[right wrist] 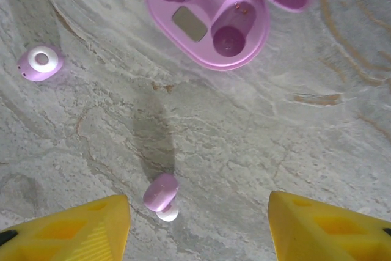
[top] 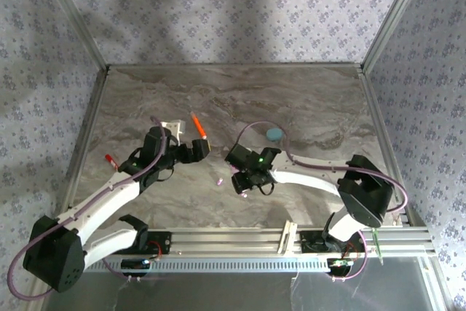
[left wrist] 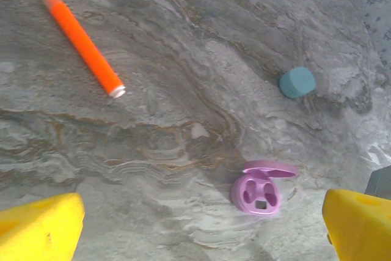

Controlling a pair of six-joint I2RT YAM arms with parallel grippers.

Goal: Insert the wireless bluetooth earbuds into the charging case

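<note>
An open pink charging case (right wrist: 208, 19) lies on the marble table, both wells empty, lid flipped back. One pink earbud (right wrist: 160, 195) lies between my right gripper's (right wrist: 201, 230) yellow fingers, close to the left finger (right wrist: 79, 230) and not touching it; the jaws stand apart. A second pink earbud (right wrist: 40, 62) lies off to the left. From the left wrist view the same pink case (left wrist: 259, 191) sits ahead of my left gripper (left wrist: 198, 230), which is wide open and holds nothing. From above, the right gripper (top: 240, 180) hovers at mid-table and the left gripper (top: 202, 149) sits beside it.
A closed teal oval case (left wrist: 297, 82) (top: 274, 134) rests farther back. An orange pen-like stick (left wrist: 79, 38) (top: 198, 125) lies at back left. A small red item (top: 110, 158) sits near the left edge. Metal rails frame the table.
</note>
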